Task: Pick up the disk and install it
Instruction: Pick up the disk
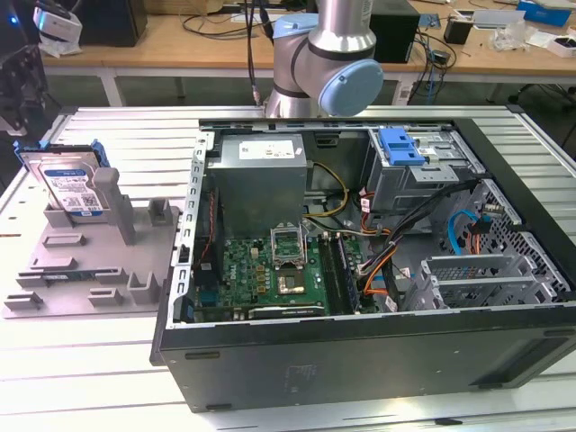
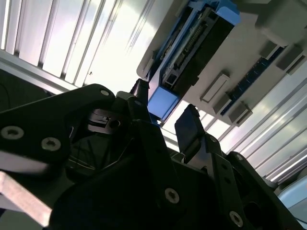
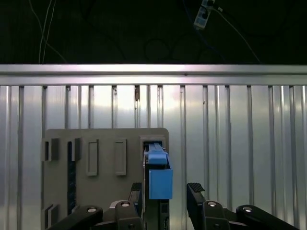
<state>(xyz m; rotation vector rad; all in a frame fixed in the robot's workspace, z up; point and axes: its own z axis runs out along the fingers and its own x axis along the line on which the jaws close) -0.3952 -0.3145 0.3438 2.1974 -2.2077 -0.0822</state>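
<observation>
One disk sits in one grey fixture, one gripper spread.

Nothing legible: white-and-blue label on the disk (at nine o'clock from the computer case) and white sticker on the grey box, print unreadable.

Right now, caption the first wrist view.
Open tool lined up with the disk slotted in the grey fixture.
</observation>
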